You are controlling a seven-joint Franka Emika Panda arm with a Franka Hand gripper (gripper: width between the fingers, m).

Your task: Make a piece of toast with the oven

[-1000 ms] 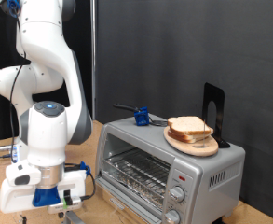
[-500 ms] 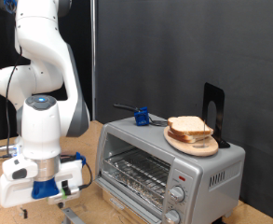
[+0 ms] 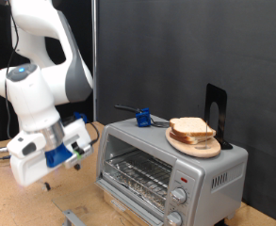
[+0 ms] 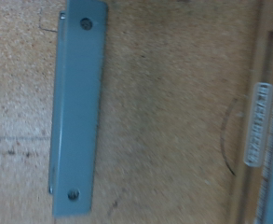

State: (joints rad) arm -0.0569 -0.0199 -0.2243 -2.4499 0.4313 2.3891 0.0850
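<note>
Tool (image 3: pixel 51 179) empty, fully open, over worktop (image 3: pixel 15 202) beside oven (image 3: pixel 166 169); reach toward bread (image 3: pixel 192 131) judged pending

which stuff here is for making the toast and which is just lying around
For the job:
- oven, door apparently open, rack bare
- bread slices piled on a plate on top of it
- end effector, at the exterior view's left of the oven

Lying about:
- blue clamp on the oven
- black stand
</note>
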